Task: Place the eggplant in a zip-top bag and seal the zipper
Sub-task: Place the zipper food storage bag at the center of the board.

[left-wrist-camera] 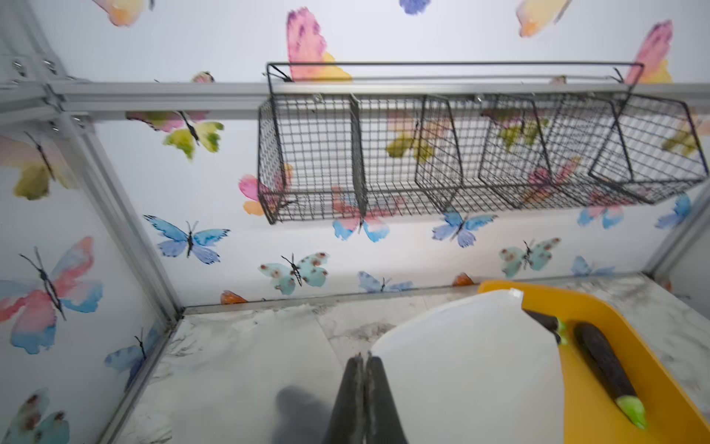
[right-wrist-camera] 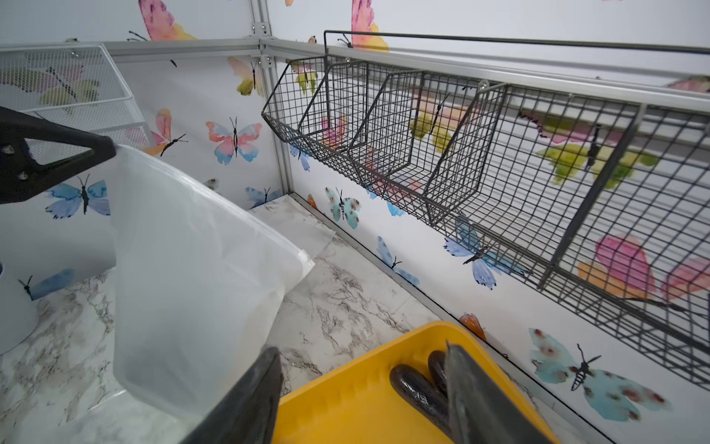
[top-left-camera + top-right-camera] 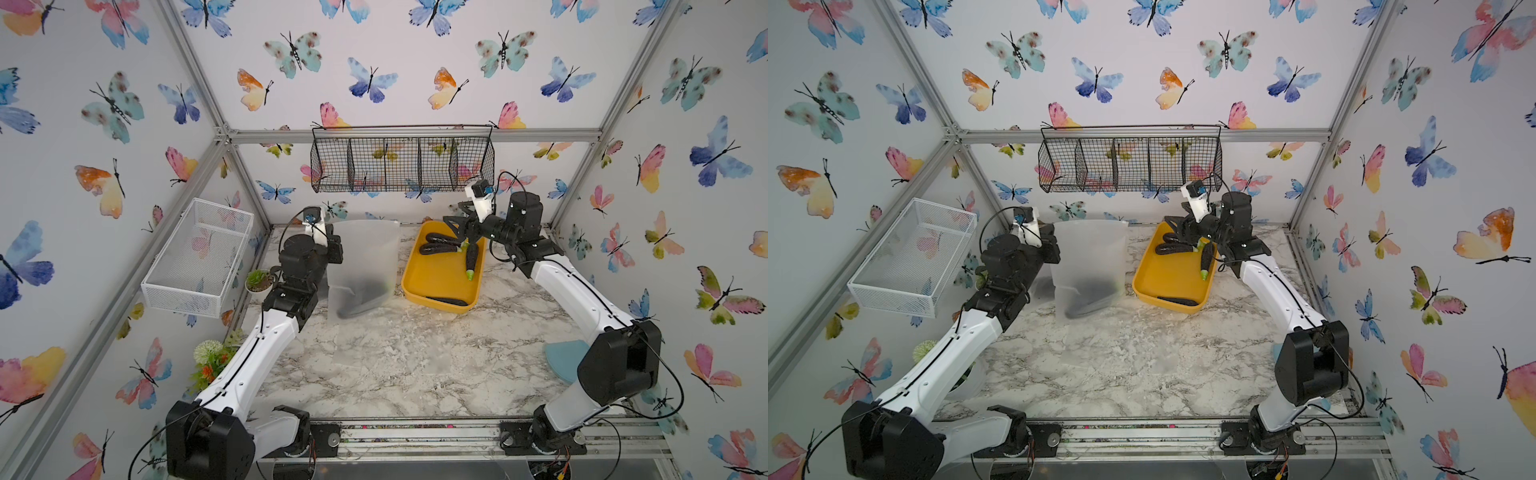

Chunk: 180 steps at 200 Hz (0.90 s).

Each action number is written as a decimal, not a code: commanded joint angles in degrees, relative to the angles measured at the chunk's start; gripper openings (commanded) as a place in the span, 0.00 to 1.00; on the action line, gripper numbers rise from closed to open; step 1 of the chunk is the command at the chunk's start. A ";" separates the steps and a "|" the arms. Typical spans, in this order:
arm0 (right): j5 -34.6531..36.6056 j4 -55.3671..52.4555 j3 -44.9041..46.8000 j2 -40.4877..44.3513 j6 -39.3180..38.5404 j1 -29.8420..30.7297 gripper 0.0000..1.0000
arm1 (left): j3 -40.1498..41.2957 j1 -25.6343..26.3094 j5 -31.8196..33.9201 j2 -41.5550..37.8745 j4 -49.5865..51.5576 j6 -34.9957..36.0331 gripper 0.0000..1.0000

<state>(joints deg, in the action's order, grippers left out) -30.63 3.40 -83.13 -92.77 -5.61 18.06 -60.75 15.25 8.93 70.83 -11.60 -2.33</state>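
Observation:
A frosted zip-top bag (image 3: 365,257) (image 3: 1090,257) stands upright left of the tray, with one dark eggplant (image 3: 361,301) (image 3: 1090,297) lying in its bottom. My left gripper (image 3: 335,232) (image 1: 364,361) is shut on the bag's (image 1: 461,365) upper left corner. Several more eggplants (image 3: 436,248) (image 3: 1206,257) (image 2: 418,388) lie in the yellow tray (image 3: 436,278) (image 2: 345,384). My right gripper (image 3: 451,220) (image 3: 1173,226) (image 2: 361,350) hovers open over the tray's far end, holding nothing, with the bag (image 2: 192,269) off to its side.
A black wire basket (image 3: 401,164) hangs on the back wall just above the right gripper. A white mesh basket (image 3: 199,257) juts from the left wall. A small potted plant (image 3: 259,280), flowers (image 3: 214,359) and a blue plate (image 3: 565,357) sit at the table's sides.

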 commanded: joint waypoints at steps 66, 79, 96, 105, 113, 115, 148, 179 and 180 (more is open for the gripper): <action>-0.79 -0.95 3.65 2.10 0.84 0.30 0.68 | -14.01 -5.36 6.37 27.49 -5.48 0.44 0.55; -0.89 -1.23 4.01 2.32 0.58 0.30 0.68 | -16.25 -4.13 15.25 27.57 -1.60 1.27 0.60; -1.51 -1.25 4.55 2.08 0.67 0.32 0.68 | -18.76 -0.82 25.31 27.21 2.83 3.27 0.60; -1.88 -1.33 4.80 1.70 0.72 0.31 0.68 | -19.05 1.94 28.38 26.93 4.39 5.17 0.60; -1.89 -1.22 4.95 1.42 0.89 0.39 0.68 | -18.68 4.73 31.00 26.72 5.75 5.40 0.61; -1.95 -1.34 4.99 1.31 0.98 0.39 0.68 | -18.56 5.37 31.11 26.73 6.27 5.20 0.61; -2.08 -0.71 6.74 0.69 0.94 0.96 0.68 | -15.01 13.23 24.88 30.10 10.89 -0.67 0.64; -1.78 -0.72 7.88 0.74 0.85 1.12 0.68 | -22.17 13.20 22.74 41.13 15.46 -2.64 0.66; -1.74 -0.74 7.89 0.79 0.85 1.15 0.68 | -22.50 13.21 22.86 41.44 15.55 -2.57 0.66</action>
<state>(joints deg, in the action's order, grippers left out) -31.73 2.44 -75.79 -92.03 -4.32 18.74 -78.46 30.33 31.70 103.90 -2.90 -2.72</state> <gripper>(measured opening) 0.677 0.650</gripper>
